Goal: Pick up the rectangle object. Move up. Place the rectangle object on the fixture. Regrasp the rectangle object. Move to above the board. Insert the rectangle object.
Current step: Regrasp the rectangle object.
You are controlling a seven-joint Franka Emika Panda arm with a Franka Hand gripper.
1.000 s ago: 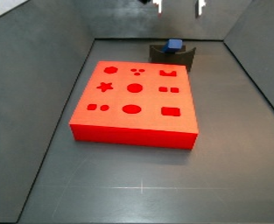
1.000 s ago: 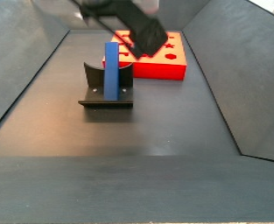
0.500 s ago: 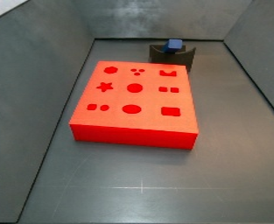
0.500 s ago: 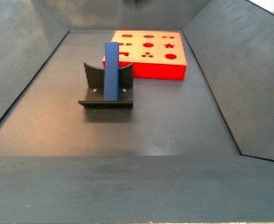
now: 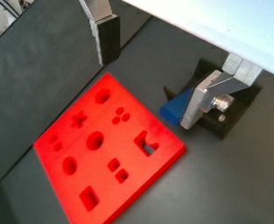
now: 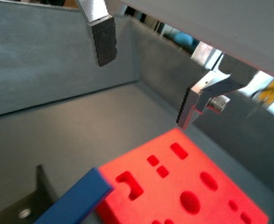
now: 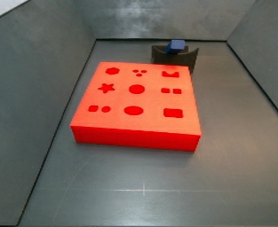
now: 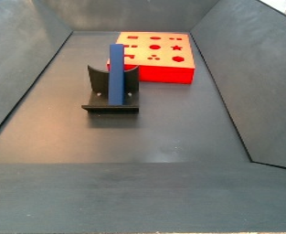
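Observation:
The blue rectangle object (image 8: 116, 71) stands upright in the dark fixture (image 8: 111, 99), free of the gripper. In another side view only its top end (image 7: 176, 44) shows above the fixture (image 7: 178, 58), just behind the red-orange board (image 7: 138, 102). The board (image 8: 160, 55) lies flat beyond the fixture. My gripper (image 5: 151, 70) is high above them, open, with nothing between its fingers (image 5: 104, 31). It is out of both side views. Both wrist views look down on the board (image 5: 98, 149) and the bar (image 5: 177, 107); the gripper (image 6: 151, 74) hangs over the bar (image 6: 80, 199) and board (image 6: 186, 179).
Grey sloping walls (image 8: 23, 55) close in the dark floor (image 8: 157, 137) on all sides. The board's top carries darker holes: a star (image 7: 106, 88), circles, squares and rectangles.
One second ago the gripper was still in both side views, above the fixture. It has risen out of them. The bar stays upright in the fixture.

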